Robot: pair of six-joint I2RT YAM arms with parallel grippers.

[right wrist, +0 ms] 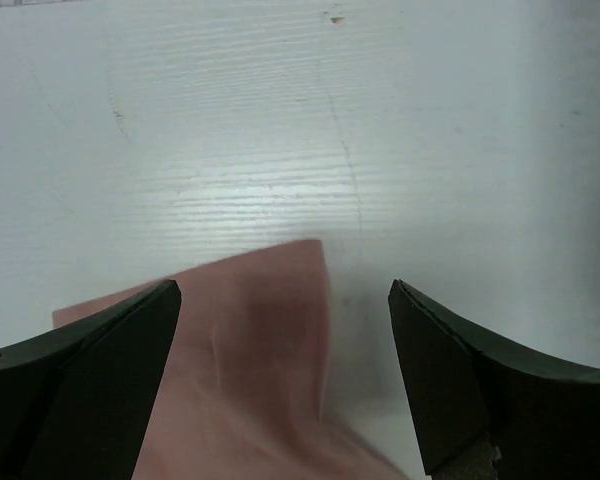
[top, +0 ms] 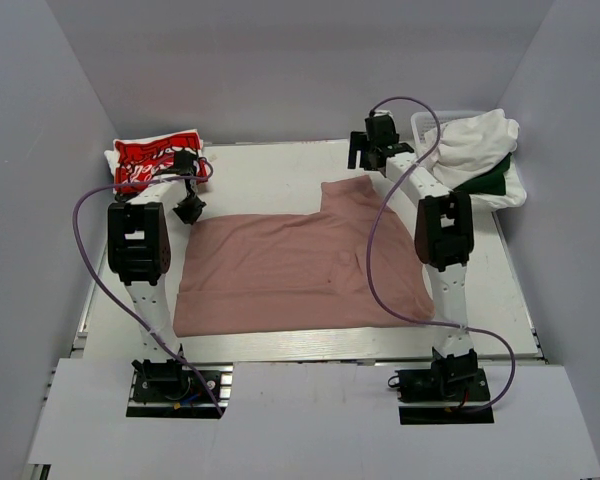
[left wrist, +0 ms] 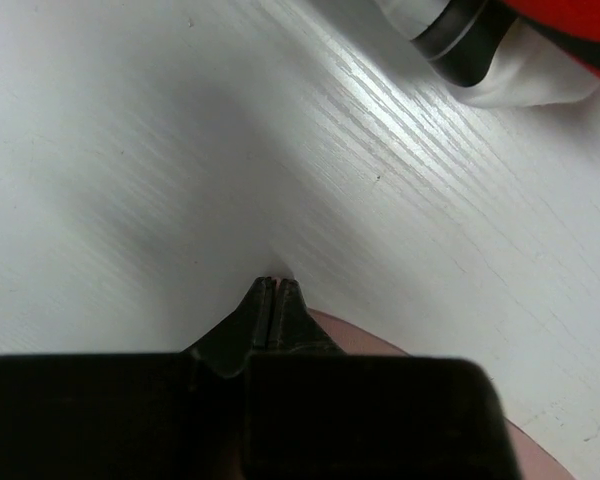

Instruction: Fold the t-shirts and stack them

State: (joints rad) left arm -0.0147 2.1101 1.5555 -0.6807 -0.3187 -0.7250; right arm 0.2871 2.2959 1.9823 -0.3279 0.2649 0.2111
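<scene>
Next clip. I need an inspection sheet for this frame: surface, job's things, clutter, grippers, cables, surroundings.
Surface: white wood-grain table, no spills seen.
Job's things: pink t-shirt spread flat mid-table, not yet fully folded; red t-shirt with white print lying on white cloth at the far left corner; white shirt and dark green shirt heaped in the basket.
Clutter: white basket at the far right corner.
Grippers: left gripper shut at the pink t-shirt's far left corner, cannot tell if cloth is caught; right gripper open above its far right corner.
Cables: a purple cable loops off each arm.
Surroundings: plain grey walls on three sides.
</scene>
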